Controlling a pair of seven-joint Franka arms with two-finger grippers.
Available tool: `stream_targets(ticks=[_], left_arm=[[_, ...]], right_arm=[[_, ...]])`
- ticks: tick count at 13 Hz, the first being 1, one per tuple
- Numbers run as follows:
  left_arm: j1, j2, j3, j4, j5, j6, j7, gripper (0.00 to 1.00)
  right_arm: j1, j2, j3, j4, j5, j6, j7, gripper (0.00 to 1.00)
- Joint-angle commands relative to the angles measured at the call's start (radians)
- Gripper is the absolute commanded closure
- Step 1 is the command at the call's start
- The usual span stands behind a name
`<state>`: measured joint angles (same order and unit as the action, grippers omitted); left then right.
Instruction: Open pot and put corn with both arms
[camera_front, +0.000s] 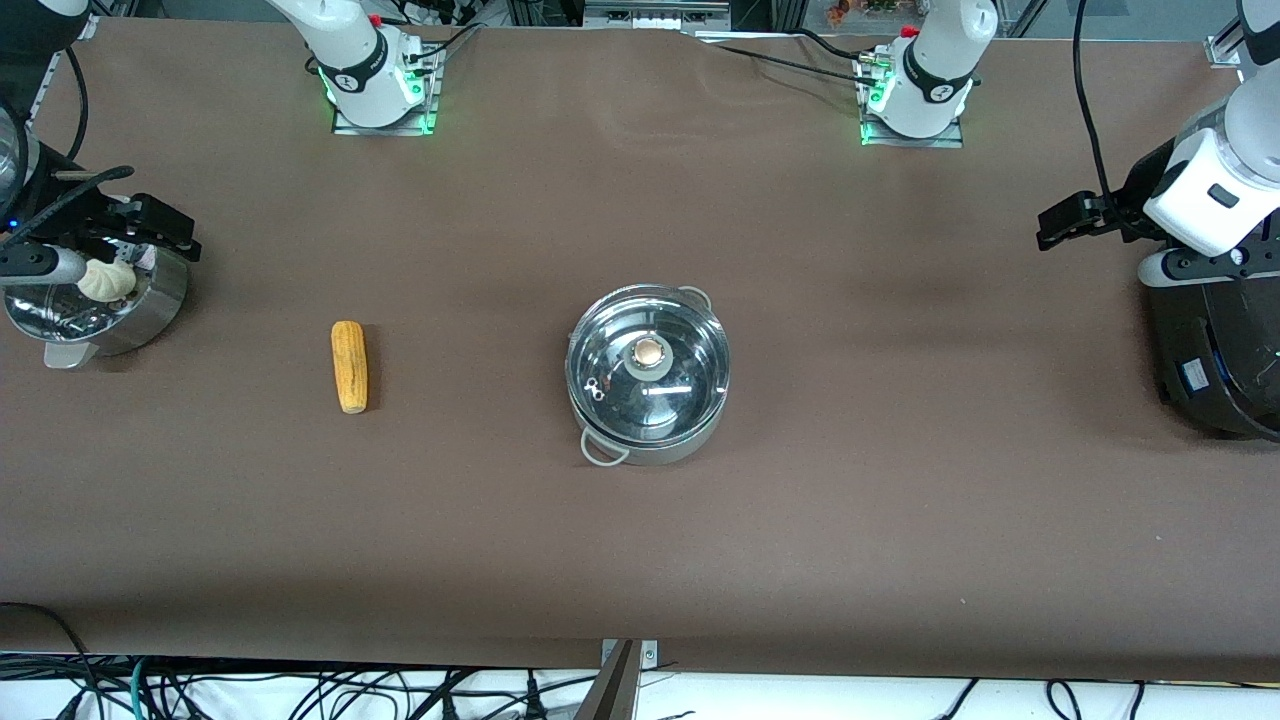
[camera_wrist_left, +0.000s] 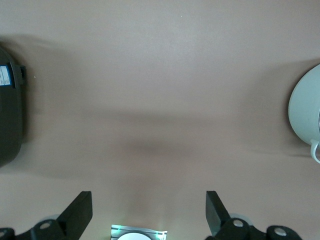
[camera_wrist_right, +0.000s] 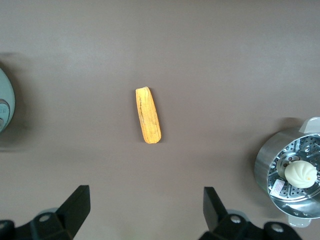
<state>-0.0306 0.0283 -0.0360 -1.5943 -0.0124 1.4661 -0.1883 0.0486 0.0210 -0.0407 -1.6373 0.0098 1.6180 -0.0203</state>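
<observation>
The steel pot (camera_front: 700, 400) stands mid-table with its glass lid (camera_front: 690, 365) on and the knob (camera_front: 650, 352) on top. Its edge shows in the left wrist view (camera_wrist_left: 302, 112) and the right wrist view (camera_wrist_right: 4, 107). The corn (camera_front: 349, 366) lies on the table toward the right arm's end, apart from the pot, and shows in the right wrist view (camera_wrist_right: 148, 115). My right gripper (camera_front: 165, 235) (camera_wrist_right: 145, 202) is open and empty, held high by the steamer. My left gripper (camera_front: 1050, 225) (camera_wrist_left: 149, 205) is open and empty, held high by the black cooker.
A perforated steel steamer (camera_front: 165, 300) (camera_wrist_right: 270, 165) with a white bun (camera_front: 108, 280) (camera_wrist_right: 300, 173) stands at the right arm's end. A big black cooker (camera_front: 1215, 350) (camera_wrist_left: 9, 125) stands at the left arm's end. Cables hang along the table's front edge.
</observation>
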Motion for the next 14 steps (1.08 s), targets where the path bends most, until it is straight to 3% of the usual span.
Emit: stream_targets(ticks=[1, 14], left_arm=[[0.001, -0.014, 0.002, 0.013, -0.009, -0.025, 0.021, 0.00], [-0.003, 0.019, -0.002, 0.033, -0.023, -0.020, 0.006, 0.00]], right_arm=[[-0.006, 0.004, -0.002, 0.017, 0.016, 0.002, 0.002, 0.00], [-0.006, 0.007, -0.001, 0.016, 0.019, -0.004, -0.010, 0.00]])
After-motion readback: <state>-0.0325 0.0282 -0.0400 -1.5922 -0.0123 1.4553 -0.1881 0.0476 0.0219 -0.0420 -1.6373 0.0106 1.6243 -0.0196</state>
